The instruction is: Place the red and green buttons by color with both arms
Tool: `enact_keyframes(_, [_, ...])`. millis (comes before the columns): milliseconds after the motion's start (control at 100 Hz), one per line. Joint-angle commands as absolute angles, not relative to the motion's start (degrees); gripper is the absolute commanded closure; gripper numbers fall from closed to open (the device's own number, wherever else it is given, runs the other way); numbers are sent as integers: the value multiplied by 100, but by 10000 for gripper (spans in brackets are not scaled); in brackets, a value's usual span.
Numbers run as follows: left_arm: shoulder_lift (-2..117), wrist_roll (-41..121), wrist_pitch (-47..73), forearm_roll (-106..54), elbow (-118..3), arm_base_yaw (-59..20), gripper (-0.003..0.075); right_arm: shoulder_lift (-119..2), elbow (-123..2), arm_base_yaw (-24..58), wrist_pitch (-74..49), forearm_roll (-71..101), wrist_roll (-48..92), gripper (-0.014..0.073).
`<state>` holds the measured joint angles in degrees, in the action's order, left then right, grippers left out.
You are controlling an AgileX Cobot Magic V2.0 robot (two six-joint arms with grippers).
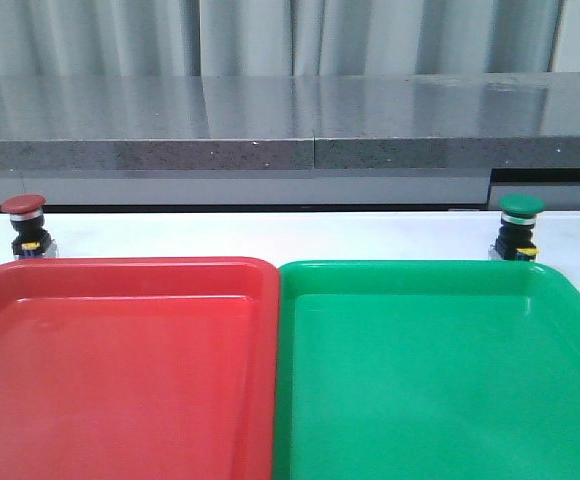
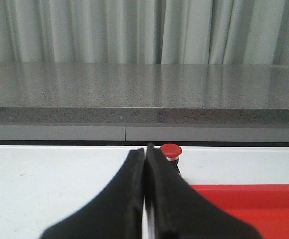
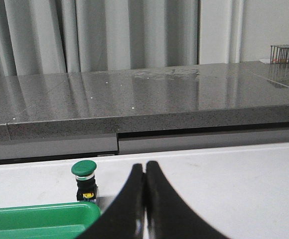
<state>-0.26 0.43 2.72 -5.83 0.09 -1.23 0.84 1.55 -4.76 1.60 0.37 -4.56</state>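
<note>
The red button (image 1: 25,226) stands upright on the white table behind the red tray's far left corner. The green button (image 1: 519,227) stands upright behind the green tray's far right corner. Neither arm shows in the front view. In the left wrist view my left gripper (image 2: 146,149) is shut with nothing in it, and the red button (image 2: 171,151) peeks out just past its fingertips, partly hidden. In the right wrist view my right gripper (image 3: 145,165) is shut and empty, with the green button (image 3: 84,180) off to one side of it, well apart.
A red tray (image 1: 120,272) and a green tray (image 1: 440,272) lie side by side at the front, touching. A grey stone counter (image 1: 290,125) runs along the back, with curtains behind. A small wire rack (image 3: 286,54) sits on the counter far off.
</note>
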Motion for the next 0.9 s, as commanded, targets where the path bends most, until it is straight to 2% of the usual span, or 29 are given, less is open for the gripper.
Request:
enact_keyframes(0, [-210,50,-137,-631,73,-111,741,186,48,-515,659,0,-445,651])
enact_keyframes(510, [-210,50,-266,-631,-10,-111,741,186,48,-515,659,0,-445,651])
enact_keyframes(890, [638,0,858,-726,-1642,-111,741,186,48,-515,659,0,-445,651])
